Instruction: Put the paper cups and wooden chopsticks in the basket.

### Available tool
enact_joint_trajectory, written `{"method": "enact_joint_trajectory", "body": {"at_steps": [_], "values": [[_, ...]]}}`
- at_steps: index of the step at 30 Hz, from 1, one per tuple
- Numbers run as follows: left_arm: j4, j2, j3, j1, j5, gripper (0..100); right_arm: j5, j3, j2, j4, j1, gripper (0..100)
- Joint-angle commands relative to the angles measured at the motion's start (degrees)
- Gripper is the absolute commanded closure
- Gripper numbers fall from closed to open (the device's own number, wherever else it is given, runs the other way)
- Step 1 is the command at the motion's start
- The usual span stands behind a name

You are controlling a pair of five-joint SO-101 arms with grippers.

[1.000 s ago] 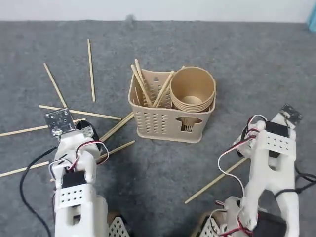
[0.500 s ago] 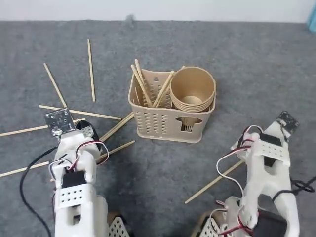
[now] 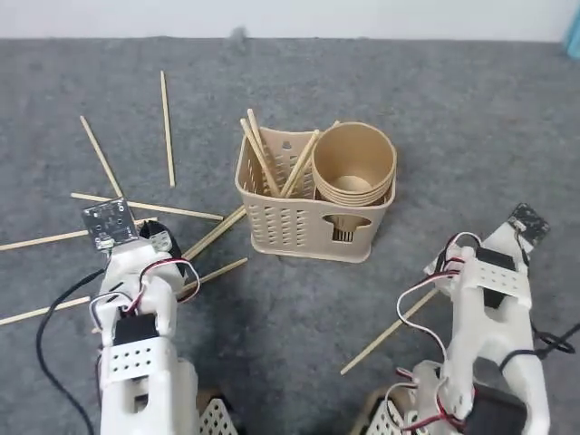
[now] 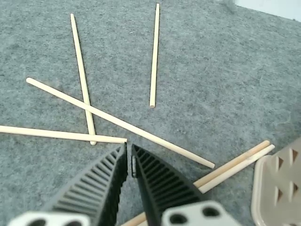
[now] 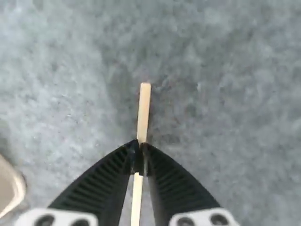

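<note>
A beige slotted basket (image 3: 299, 222) stands mid-table, with stacked paper cups (image 3: 353, 163) in its right half and wooden chopsticks (image 3: 263, 154) leaning in its left half. One loose chopstick (image 3: 385, 333) lies at the front right, running under the right arm (image 3: 489, 290). In the right wrist view my right gripper (image 5: 139, 156) is shut just over that chopstick (image 5: 144, 106) close to its end, low over the carpet. My left gripper (image 4: 129, 153) is shut on nothing, just above several loose chopsticks (image 4: 117, 122) on the carpet. The left arm (image 3: 136, 272) sits at the front left.
Several more chopsticks (image 3: 166, 127) lie scattered on the grey carpet left of the basket, some crossing. Two lie side by side (image 4: 235, 165) against the basket's corner (image 4: 277, 188). A pale wall strip runs along the far edge.
The right arm has dropped slightly lower over the front-right chopstick. The left arm, basket and cups have not moved.
</note>
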Motion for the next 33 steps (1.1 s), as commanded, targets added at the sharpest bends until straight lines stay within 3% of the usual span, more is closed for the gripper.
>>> {"method": "enact_joint_trajectory", "body": {"at_steps": [1,6,11,19,26,33], "values": [[-1.49,-0.97,-0.31,-0.26,-0.53,99,-0.09,-5.63,-0.92,5.76,1.80,99.2],[-1.49,-0.97,-0.31,-0.35,-0.53,99,2.73,-12.66,-0.92,13.76,4.79,99.2],[-1.41,-0.97,-0.31,-0.35,-0.53,99,4.04,-14.07,-0.40,11.30,8.84,99.2],[-1.23,-0.97,-0.31,-0.35,-0.53,99,3.78,-14.15,-0.22,10.95,8.57,98.7],[-1.23,-0.97,-0.31,-0.44,-0.53,99,3.87,-14.15,-0.48,11.38,7.25,81.4],[-1.14,-0.97,-0.22,-0.44,-0.53,99,3.96,-14.07,-0.22,10.95,10.07,93.8]]}}
